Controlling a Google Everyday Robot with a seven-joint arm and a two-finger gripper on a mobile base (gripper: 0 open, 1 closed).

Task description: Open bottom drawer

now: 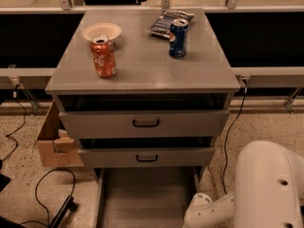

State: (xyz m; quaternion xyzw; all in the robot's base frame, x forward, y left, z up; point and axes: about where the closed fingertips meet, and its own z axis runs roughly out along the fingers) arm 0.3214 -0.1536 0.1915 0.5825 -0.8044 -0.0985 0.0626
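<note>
The grey cabinet (142,75) has three drawers. The bottom drawer (147,198) is pulled out towards me, and its plain grey tray shows between its side rails. Its front panel and handle are cut off by the lower edge of the view. Above it are the mid-sized drawer front (190,156) and the tallest drawer front (190,123), each with a black loop handle. My white arm (256,189) reaches in from the bottom right, ending beside the tray's right rail. My gripper is out of view below the frame.
On the cabinet top stand an orange soda can (103,57), a white bowl (101,31), a blue soda can (178,38) and a chip bag (166,20). A cardboard box (52,144) and black cables (38,189) lie on the floor at the left.
</note>
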